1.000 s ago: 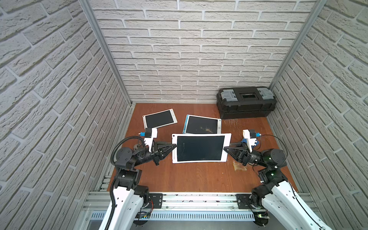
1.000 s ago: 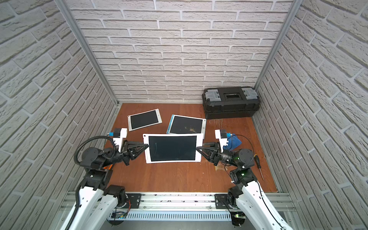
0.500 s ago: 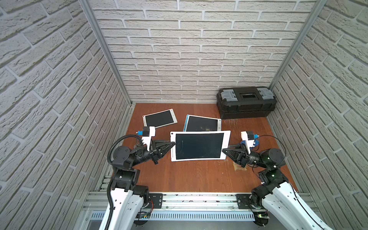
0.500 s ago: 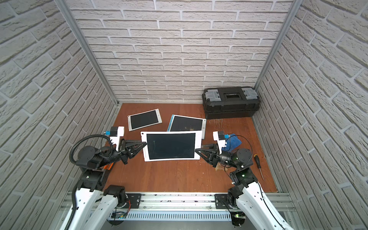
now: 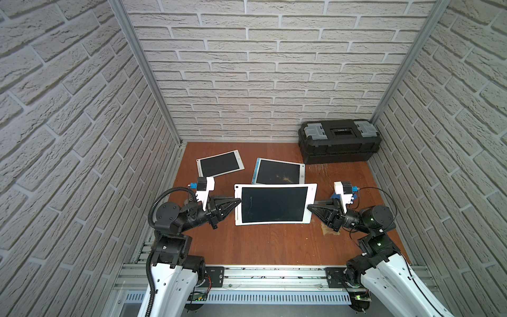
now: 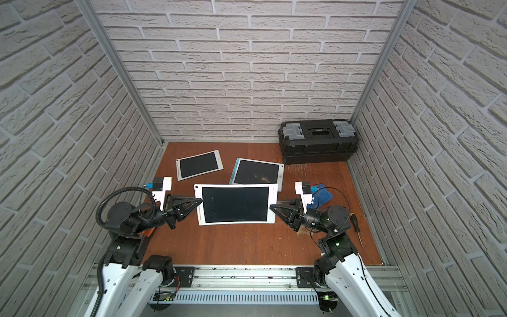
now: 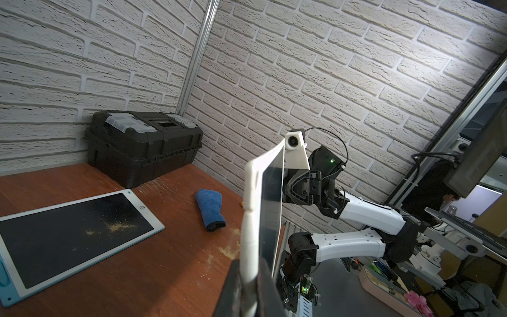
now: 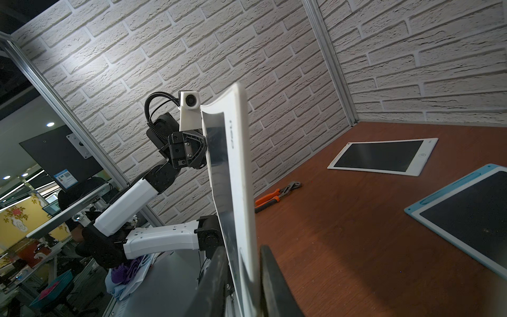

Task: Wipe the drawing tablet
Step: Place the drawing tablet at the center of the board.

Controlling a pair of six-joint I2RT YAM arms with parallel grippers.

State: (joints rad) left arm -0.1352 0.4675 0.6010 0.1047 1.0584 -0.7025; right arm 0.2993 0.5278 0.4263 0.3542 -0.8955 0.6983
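Bright, even light overhead; my wrist pictures run dimmer.
Both top views sharp, walls bowing at edges; soft shadows beneath me.

Bare table (image 5: 260, 247) lies nearest the arms; two flat tablets (image 5: 219, 164) (image 5: 278, 171) and toolbox (image 5: 338, 141) crowd the far side.

White brick-pattern walls (image 5: 260, 76) on three sides, joined by aluminium corner posts (image 5: 145, 74). Reddish-brown wooden tabletop (image 5: 263, 247), scratched at the far right. Slotted aluminium rail (image 5: 274, 277) along the near edge. Beyond the enclosure: an office with ceiling lights (image 8: 50, 124), dim.
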